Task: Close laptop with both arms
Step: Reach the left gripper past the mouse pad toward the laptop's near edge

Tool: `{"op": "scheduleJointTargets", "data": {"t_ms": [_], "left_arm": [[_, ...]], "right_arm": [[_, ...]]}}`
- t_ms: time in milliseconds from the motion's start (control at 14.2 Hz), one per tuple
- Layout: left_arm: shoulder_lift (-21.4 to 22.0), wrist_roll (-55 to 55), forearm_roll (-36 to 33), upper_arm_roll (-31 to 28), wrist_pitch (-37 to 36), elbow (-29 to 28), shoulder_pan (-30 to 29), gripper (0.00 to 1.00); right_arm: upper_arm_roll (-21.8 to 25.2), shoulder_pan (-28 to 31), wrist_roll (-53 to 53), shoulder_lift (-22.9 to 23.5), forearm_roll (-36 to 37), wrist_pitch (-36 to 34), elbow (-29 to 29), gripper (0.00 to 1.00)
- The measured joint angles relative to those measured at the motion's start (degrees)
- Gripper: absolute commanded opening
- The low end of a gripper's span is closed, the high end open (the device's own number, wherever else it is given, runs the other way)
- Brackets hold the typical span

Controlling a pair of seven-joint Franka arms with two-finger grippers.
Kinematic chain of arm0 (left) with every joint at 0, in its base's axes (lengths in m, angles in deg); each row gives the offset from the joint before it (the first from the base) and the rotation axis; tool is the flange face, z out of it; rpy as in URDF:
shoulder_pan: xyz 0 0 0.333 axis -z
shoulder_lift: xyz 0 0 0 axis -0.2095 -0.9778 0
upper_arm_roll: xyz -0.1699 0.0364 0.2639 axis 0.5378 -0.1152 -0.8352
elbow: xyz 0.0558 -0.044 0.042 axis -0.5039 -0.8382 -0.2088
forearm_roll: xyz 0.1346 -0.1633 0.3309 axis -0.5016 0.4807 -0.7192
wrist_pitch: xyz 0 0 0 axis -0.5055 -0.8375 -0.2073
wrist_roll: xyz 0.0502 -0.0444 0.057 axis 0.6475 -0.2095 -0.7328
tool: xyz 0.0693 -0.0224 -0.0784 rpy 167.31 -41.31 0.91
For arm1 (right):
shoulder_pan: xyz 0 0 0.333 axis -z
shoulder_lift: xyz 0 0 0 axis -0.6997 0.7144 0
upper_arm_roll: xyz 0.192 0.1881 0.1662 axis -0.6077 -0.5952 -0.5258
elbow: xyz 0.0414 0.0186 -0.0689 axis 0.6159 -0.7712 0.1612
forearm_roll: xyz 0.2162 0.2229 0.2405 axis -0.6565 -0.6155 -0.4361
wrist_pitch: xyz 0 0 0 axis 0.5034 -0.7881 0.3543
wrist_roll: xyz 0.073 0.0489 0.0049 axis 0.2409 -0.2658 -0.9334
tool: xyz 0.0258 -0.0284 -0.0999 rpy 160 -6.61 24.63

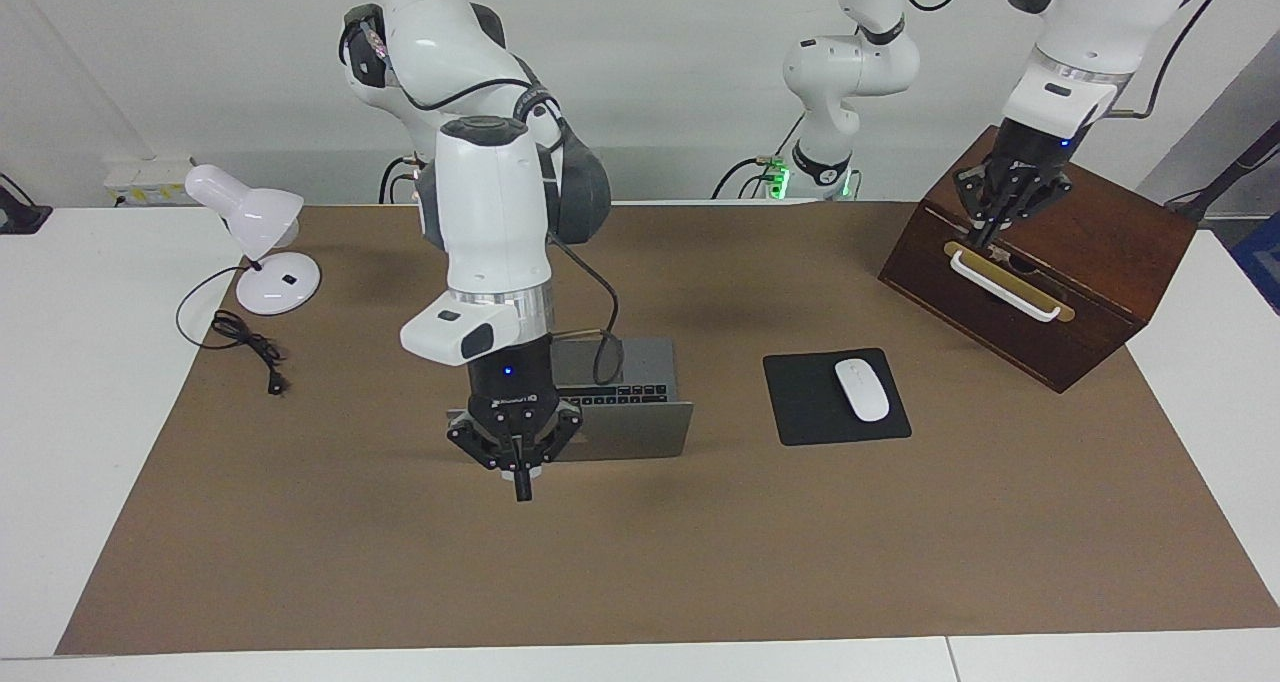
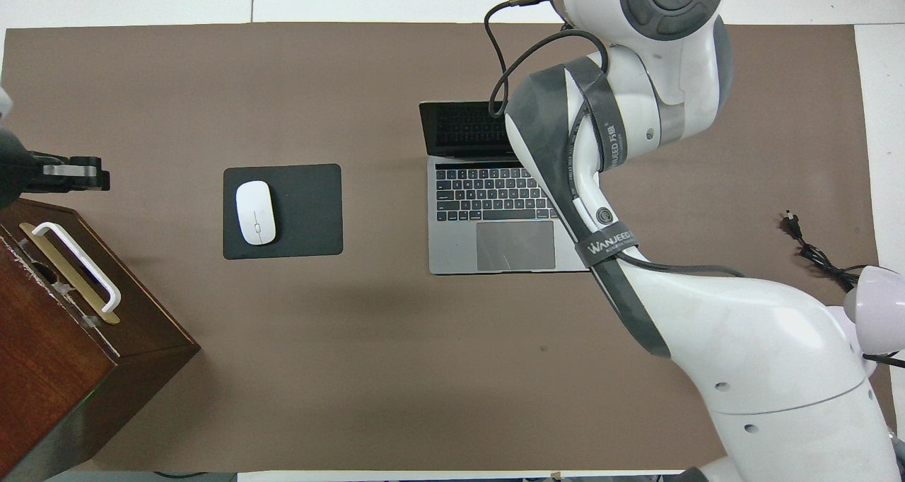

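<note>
Laptop [image 1: 625,427]: silver-grey, stood open near the middle of the brown mat, keyboard and trackpad toward the robots, lid raised at the edge farther from them; screen dark in the overhead view.

Right gripper [image 1: 522,490]: clenched, fingertips together and pointing down, holding nothing; it hung in front of the lid's outer face, at the lid's corner toward the right arm's end of the table. Whether it touched the lid could not be told.

Right arm [image 2: 587,185]: reached out over the laptop, covering the part of keyboard and screen toward its own end of the table in the overhead view; a black cable looped off its wrist.

Left gripper [image 1: 1000,224]: clenched, fingertips met, grasping nothing; it was poised high over the mat, beside the wooden box.

Wooden box [image 1: 1100,262]: dark brown, sloped front with a brass plate and a white handle [image 1: 1003,285]; sat at the left arm's end of the table.

Mouse pad [image 1: 800,402]: black, flat on the mat beside the laptop, between it and the wooden box.

Mouse [image 1: 861,389]: white, lay on the mouse pad.

Desk lamp [image 1: 250,224]: white, round base, stood at the right arm's end of the table; its black cord [image 1: 240,337] lay coiled on the mat, plug loose.

Mat [image 1: 640,562]: brown, covered most of the white table.
</note>
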Motion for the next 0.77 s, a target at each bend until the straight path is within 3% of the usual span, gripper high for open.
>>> {"op": "scheduleJointTargets", "data": {"t_ms": [140, 492, 773], "left_arm": [[1.32, 0.32, 0.0, 0.15, 6.19, -4.36, 2.79, 0.0], [9.56, 0.38, 0.03, 0.43, 29.5, -25.47, 10.55, 0.0], [12.44, 0.38, 0.04, 0.44, 39.56, -32.49, 16.5, 0.0]], "right_arm": [[0.09, -0.03, 0.22, 0.73, -5.03, -0.06, 0.16, 0.0], [0.13, -0.35, 0.24, 0.83, -7.01, -4.1, 0.59, 0.0], [0.16, -0.38, 0.24, 0.85, -8.3, -7.84, 0.69, 0.0]]}}
